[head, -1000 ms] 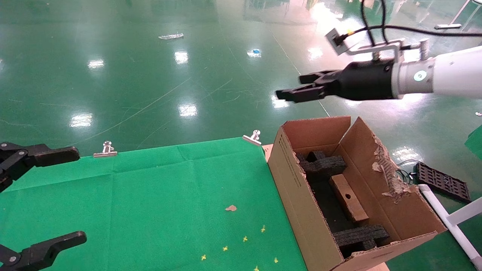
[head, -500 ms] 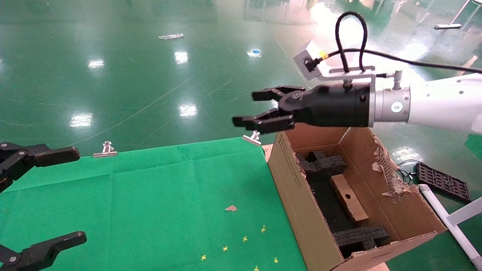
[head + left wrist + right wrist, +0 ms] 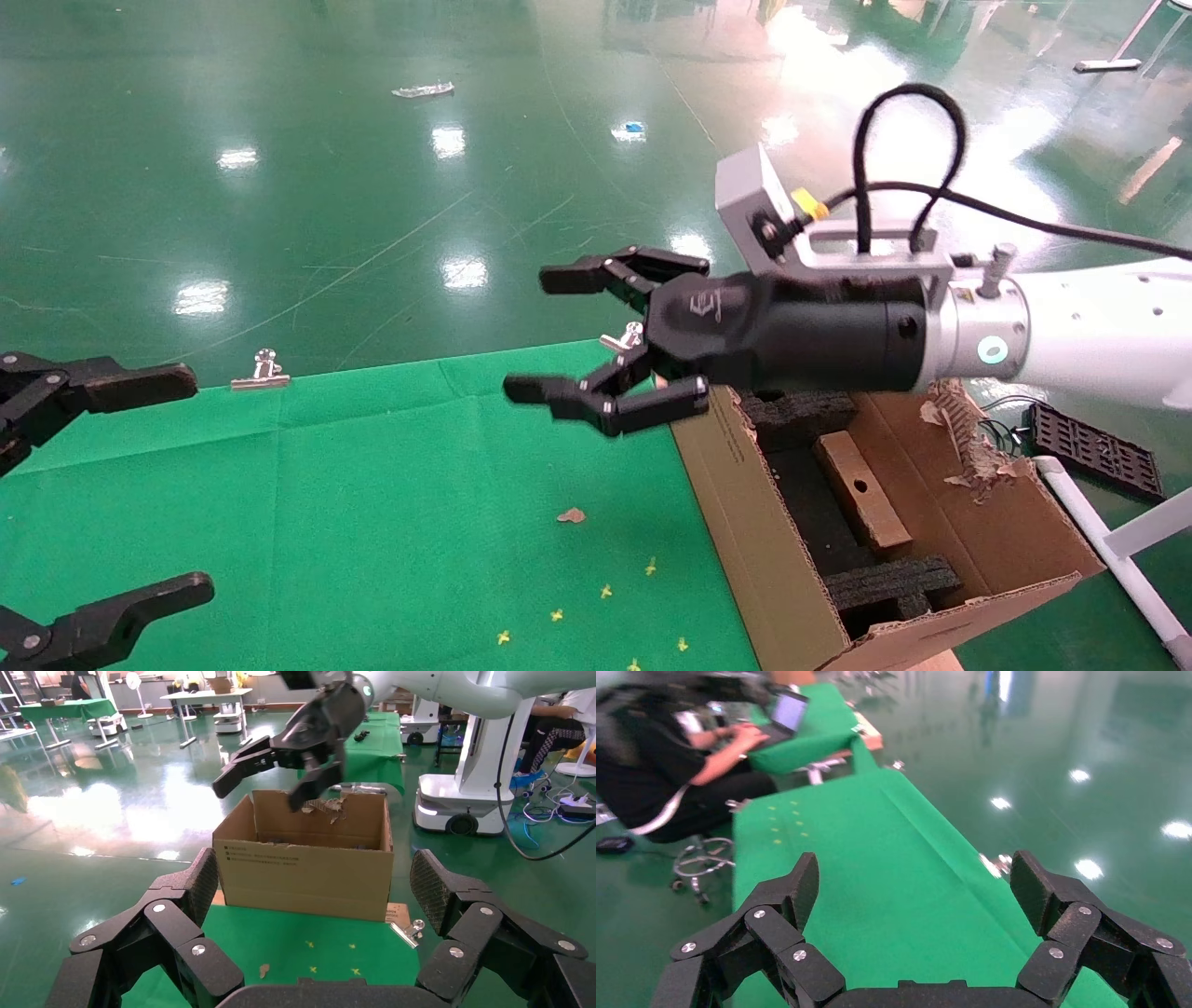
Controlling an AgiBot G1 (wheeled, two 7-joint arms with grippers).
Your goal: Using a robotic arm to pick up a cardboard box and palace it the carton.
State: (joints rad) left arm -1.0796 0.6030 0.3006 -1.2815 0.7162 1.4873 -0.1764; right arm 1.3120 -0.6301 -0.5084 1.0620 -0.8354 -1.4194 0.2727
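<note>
Swinging leftward and lower than a moment ago, the robotic arm [image 3: 1071, 345] now holds its right gripper [image 3: 596, 340] spread and empty above the green cloth [image 3: 372, 494], just beside the carton [image 3: 745, 522]. Inside the carton, between black foam blocks [image 3: 889, 587], lies the cardboard box [image 3: 861, 489], narrow, brown, one round hole showing. At the cloth's near left edge the left gripper [image 3: 102, 485] sits parked with fingers wide apart.

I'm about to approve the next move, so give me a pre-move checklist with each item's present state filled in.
1. Cardboard box inside the carton, lying between the black foam blocks: ok.
2. Right gripper open and carrying nothing: ok.
3. Right gripper clear of the carton, out over the green cloth: ok.
4. Left gripper open, parked at the cloth's left edge: ok.
5. Carton flaps intact: not ok, one flap is torn.
6. Box seated flat on the carton floor: cannot tell.
</note>
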